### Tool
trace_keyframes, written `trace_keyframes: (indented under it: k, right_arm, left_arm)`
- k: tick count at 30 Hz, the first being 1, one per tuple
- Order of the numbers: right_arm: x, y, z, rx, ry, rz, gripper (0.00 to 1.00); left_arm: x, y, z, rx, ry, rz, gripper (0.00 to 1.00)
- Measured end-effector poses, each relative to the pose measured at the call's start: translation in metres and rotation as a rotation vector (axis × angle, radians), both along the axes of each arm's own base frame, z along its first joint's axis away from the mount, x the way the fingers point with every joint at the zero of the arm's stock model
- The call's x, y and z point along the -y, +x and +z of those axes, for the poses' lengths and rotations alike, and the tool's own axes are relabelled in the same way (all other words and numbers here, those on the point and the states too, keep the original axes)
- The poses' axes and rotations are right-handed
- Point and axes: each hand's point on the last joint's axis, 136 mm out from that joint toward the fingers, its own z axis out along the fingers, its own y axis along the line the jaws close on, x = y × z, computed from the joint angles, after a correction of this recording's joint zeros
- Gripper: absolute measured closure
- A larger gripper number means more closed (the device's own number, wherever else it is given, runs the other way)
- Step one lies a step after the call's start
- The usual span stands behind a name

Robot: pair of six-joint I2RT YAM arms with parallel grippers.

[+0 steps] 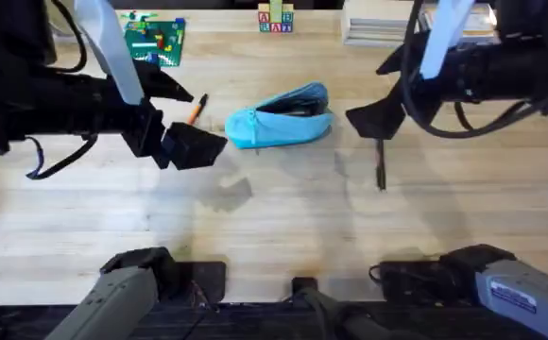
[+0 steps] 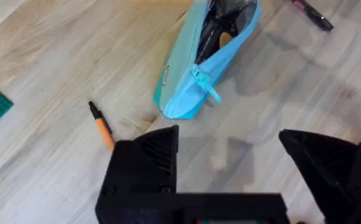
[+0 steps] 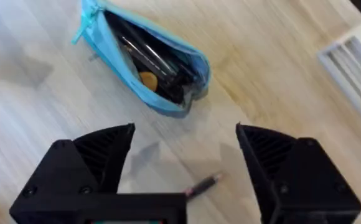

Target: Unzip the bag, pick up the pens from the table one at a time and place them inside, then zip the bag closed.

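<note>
A: Bag [image 1: 281, 119] already unzipped, gaping along the top, lying on the table [image 1: 274, 222] mid-way between the two arms. Dark contents visible inside, plus something yellowish; hard to name from here.

B: Pens loaded, then?

A: Not both, by the look of it. Orange pen [image 1: 196, 109] just beside the bag's closed end, on the left arm's side. Dark pen [image 1: 381, 170] on the bag's other side, a little nearer the bases. Judged from that: unzipping done; both picks, both placements and the closing zip left.

B: Grippers?

A: Left gripper [image 1: 191, 144] spread wide, empty, near the bag's closed end, close to the orange pen. Right gripper [image 1: 380, 117] also parted, empty, hovering just past the bag's open end, above the dark pen.

B: Anything from the wrists missing overhead?

A: Left wrist: zipper pull [image 2: 206, 86] hanging at the bag's narrow end, orange pen's black tip pointing away from the bag. Right wrist: a look straight into the bag's mouth, long dark items packed lengthwise, dark pen's reddish end between the fingers' spread. Overhead alone: both arms' positions relative to the bag together.
</note>
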Motion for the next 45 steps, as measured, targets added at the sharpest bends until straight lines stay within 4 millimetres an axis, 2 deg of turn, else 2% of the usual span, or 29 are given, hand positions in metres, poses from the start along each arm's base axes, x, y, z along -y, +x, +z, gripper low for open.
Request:
trace_keyframes:
  k: [12, 17, 18, 21, 28, 36, 40, 41, 45]
  right_arm:
    - [0.051, -0.036, 0.008, -0.123, -0.005, -0.418, 0.005]
    - [0.067, -0.049, 0.0, -0.202, -0.009, -0.569, 0.004]
    - [0.076, -0.056, -0.007, -0.253, -0.014, -0.658, 0.004]
    - [0.082, -0.06, -0.011, -0.28, -0.016, -0.726, 0.004]
    - [0.089, -0.068, -0.016, -0.319, -0.028, -0.783, 0.004]
    - [0.089, -0.069, -0.021, -0.358, -0.021, -0.826, 0.004]
    - [0.088, -0.065, -0.037, -0.431, -0.04, -0.869, 0.004]
    - [0.088, -0.062, -0.051, -0.492, -0.07, -0.891, 0.005]
    - [0.087, -0.058, -0.077, -0.588, -0.133, -0.914, 0.004]
  left_arm:
    - [0.0, 0.0, 0.0, 0.0, 0.0, 0.0, 0.007]
    - [0.0, 0.0, 0.0, 0.0, 0.0, 0.0, 0.007]
    - [0.0, 0.0, 0.0, 0.0, 0.0, 0.0, 0.007]
    - [0.0, 0.0, 0.0, 0.0, 0.0, 0.0, 0.007]
    - [-0.005, 0.001, -0.004, -0.013, 0.028, 0.025, 0.007]
    - [-0.024, 0.008, -0.012, -0.076, 0.078, 0.179, 0.007]
    - [-0.034, 0.01, -0.017, -0.098, 0.116, 0.241, 0.007]
    - [-0.04, 0.011, -0.019, -0.107, 0.144, 0.271, 0.007]
    - [-0.045, 0.011, -0.021, -0.114, 0.166, 0.295, 0.007]
